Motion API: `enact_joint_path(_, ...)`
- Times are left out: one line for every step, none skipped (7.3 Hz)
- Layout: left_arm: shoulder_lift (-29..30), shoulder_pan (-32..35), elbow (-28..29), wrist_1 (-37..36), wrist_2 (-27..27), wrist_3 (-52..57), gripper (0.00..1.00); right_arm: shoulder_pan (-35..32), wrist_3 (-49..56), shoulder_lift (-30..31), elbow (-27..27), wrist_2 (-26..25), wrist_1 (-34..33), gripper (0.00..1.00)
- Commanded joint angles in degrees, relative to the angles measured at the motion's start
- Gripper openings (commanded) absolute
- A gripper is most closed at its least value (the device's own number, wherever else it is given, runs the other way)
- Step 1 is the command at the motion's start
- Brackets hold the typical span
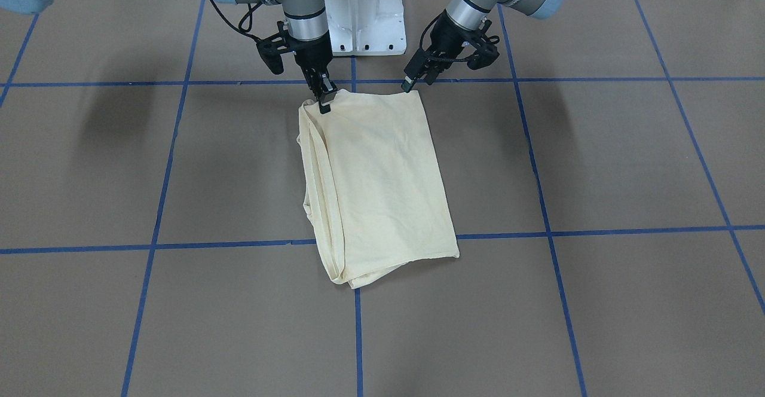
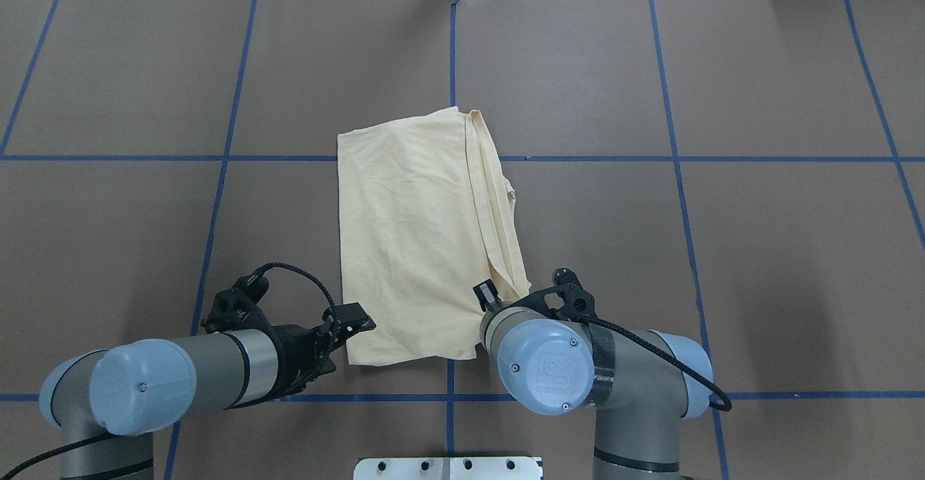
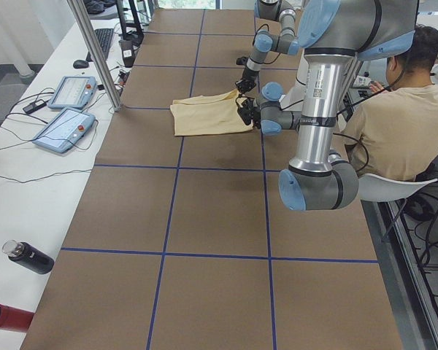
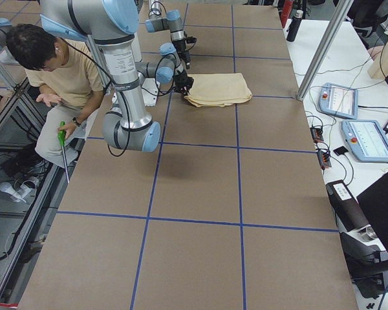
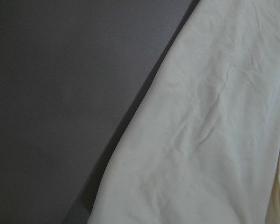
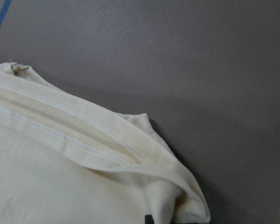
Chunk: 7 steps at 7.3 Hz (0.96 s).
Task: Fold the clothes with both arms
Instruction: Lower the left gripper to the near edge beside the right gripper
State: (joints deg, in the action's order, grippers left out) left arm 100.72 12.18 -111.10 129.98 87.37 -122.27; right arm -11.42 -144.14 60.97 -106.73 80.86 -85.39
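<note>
Your pale cream-yellow folded knit shirt (image 2: 412, 241) lies midway on the brown paper-covered bench (image 2: 723, 249). The black left claw (image 2: 359, 319) sits just beside its robot-side left corner, the black right claw (image 1: 324, 101) at its robot-side right corner.

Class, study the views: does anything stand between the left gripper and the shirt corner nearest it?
Nothing visible does. The left gripper hangs right at a corner of the shirt, with no object between them. The right gripper is at the neighbouring corner.
</note>
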Motion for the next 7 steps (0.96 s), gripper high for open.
enact_joint_path(0.18, -0.31, 1.67, 0.01, -0.1, -0.08, 0.89, -0.01, 0.0, 0.03, -0.06, 0.0, -0.04, 0.0)
enact_joint_path(1.05, -0.4, 2.9, 0.01, -0.1, -0.08, 0.86, -0.01, 0.0, 0.03, -0.06, 0.0, 0.05, 0.0)
enact_joint_path(1.32, -0.66, 3.52, 0.01, -0.1, -0.08, 0.85, -0.01, 0.0, 0.03, -0.06, 0.0, -0.04, 0.0)
enact_joint_path(1.24, -0.66, 3.44, 0.01, -0.1, -0.08, 0.81, -0.01, 0.0, 0.03, -0.32, 0.0, -0.04, 0.0)
enact_joint_path(1.24, -0.66, 3.35, 0.01, -0.01, -0.08, 0.76, -0.01, 0.0, 0.03, -0.32, 0.09, -0.04, 0.0)
enact_joint_path(1.5, -1.19, 3.35, 0.01, -0.01, -0.08, 0.67, -0.01, 0.0, 0.03, -0.32, 0.0, -0.04, 0.0)
enact_joint_path(1.5, -1.28, 3.35, 0.01, -0.01, -0.08, 0.61, -0.01, 0.0, 0.03, -0.32, 0.0, -0.04, 0.0)
